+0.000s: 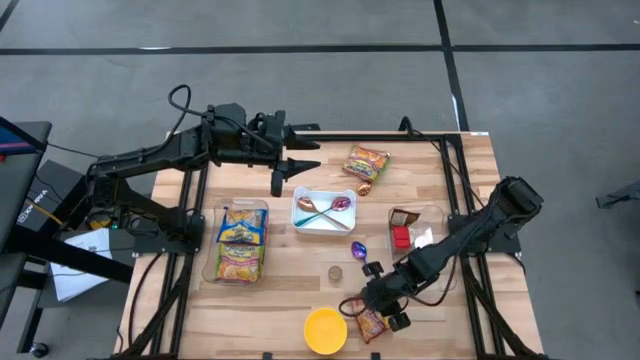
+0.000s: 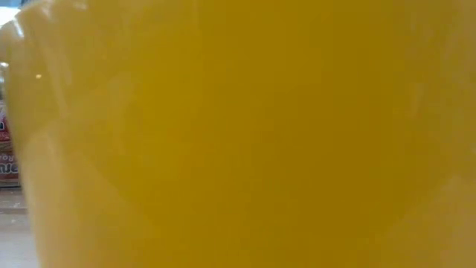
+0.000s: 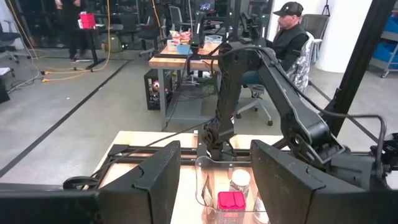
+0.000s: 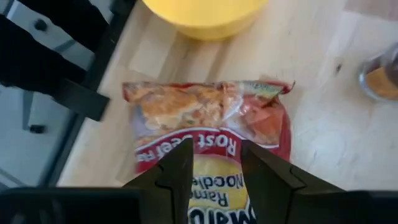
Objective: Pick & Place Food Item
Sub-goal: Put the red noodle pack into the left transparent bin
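Down low, right pincer (image 4: 214, 163) over red-orange plastic ramen noodle packet (image 4: 211, 127).
Fingers spread astride packet, w/ nothing gripped; yellow round bowl (image 4: 202, 14) just beside, on wooden worktop (image 4: 323, 124).

A white tray (image 1: 321, 212) held two spoons (image 1: 327, 208) at the table's middle; a purple spoon (image 1: 359, 248) lay just below it; a clear bin (image 1: 415, 228) held a red block (image 1: 401, 237); a capped person (image 3: 287, 34) sat beyond.

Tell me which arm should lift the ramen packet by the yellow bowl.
Right. The right gripper straddles the ramen packet beside the yellow bowl; the left gripper waits across the table.
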`<control>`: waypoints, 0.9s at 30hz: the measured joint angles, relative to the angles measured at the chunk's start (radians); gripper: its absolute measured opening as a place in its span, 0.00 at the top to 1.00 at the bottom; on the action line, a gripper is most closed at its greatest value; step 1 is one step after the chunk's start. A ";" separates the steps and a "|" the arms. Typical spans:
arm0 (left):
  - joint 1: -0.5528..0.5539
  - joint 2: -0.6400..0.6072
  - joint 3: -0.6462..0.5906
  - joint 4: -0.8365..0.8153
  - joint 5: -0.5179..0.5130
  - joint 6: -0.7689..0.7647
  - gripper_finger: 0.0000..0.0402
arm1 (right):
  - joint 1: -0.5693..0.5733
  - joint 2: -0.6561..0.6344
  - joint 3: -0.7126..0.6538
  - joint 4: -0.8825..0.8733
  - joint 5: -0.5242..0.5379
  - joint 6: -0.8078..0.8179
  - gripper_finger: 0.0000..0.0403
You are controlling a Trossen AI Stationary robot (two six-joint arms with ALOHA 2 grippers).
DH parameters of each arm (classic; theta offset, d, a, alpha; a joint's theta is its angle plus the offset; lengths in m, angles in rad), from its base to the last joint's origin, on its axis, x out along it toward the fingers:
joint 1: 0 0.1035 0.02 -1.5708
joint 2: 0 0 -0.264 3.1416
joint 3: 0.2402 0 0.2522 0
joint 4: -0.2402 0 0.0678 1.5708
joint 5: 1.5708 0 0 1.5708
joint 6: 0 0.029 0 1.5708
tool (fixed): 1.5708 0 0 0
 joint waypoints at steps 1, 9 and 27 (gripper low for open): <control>-0.002 0.000 0.000 0.000 0.000 0.000 0.53 | 0.000 0.015 0.000 0.009 0.000 0.000 0.69; -0.016 0.000 0.000 0.004 0.000 0.000 0.53 | 0.007 0.089 0.010 0.023 -0.010 0.052 0.72; -0.016 0.000 0.000 -0.008 0.000 0.000 0.53 | -0.040 0.066 0.133 -0.216 0.016 -0.115 0.99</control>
